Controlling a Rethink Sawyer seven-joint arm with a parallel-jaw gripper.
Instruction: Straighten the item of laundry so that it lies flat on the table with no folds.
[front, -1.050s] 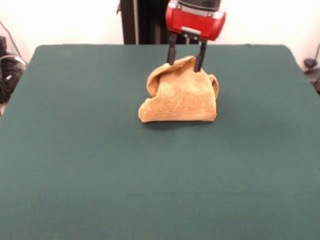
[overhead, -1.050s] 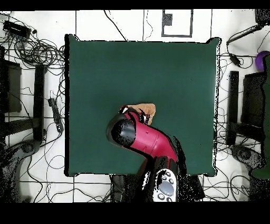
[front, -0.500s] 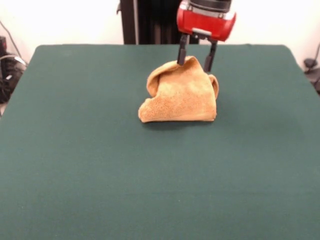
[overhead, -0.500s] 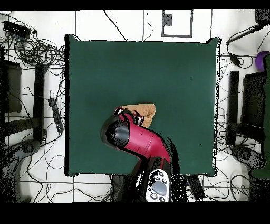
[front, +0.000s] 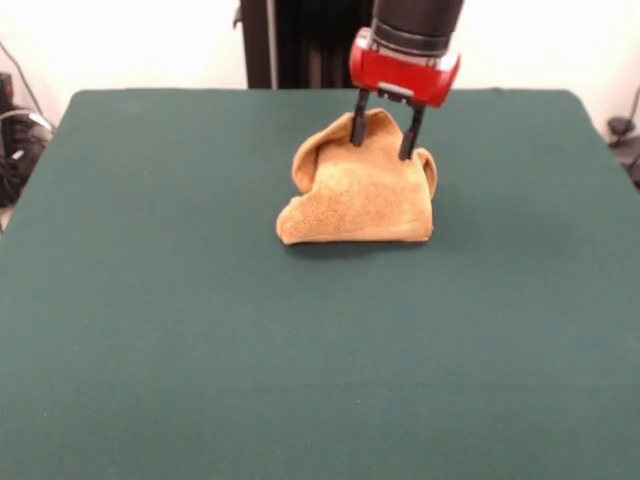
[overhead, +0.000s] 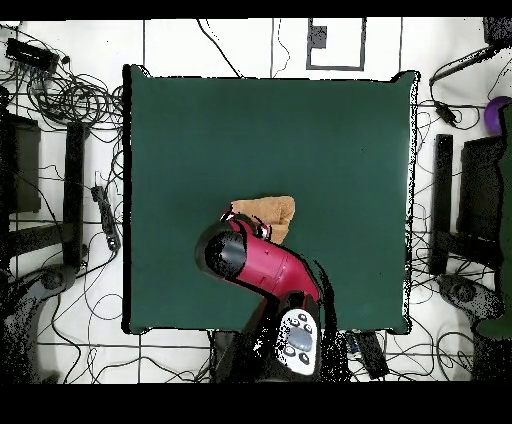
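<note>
You have the towel (front: 358, 190) lying bunched on the surface (front: 180, 340), toward the surface's far half and a little off its centre line, well clear of every edge. It is not flat: the cloth is doubled over itself, with a rolled fold rising along its upper side and a smaller lobe turned up at one end, while the lower hem sits straight on the green cloth. The tool (front: 382, 143) stands directly over that raised upper fold, its two dark fingers (front: 358, 130) spread apart and straddling the peak of the cloth; nothing is clamped between them. In the overhead view the arm covers only a small part of the towel (overhead: 277, 210), so most of it shows beyond the red housing, and the tool itself cannot be made out there. Judged from its look, the towel is light, soft and limp terry: it will drape and drag rather than hold a shape, it will not slip readily on the felt-like top, and it cannot be damaged by a firm pinch. You would do best to take hold of a single layer at a hemmed corner or at the crest of the top fold, since a pinch through several layers would carry the fold along instead of opening it. No containers are present to report on.
</note>
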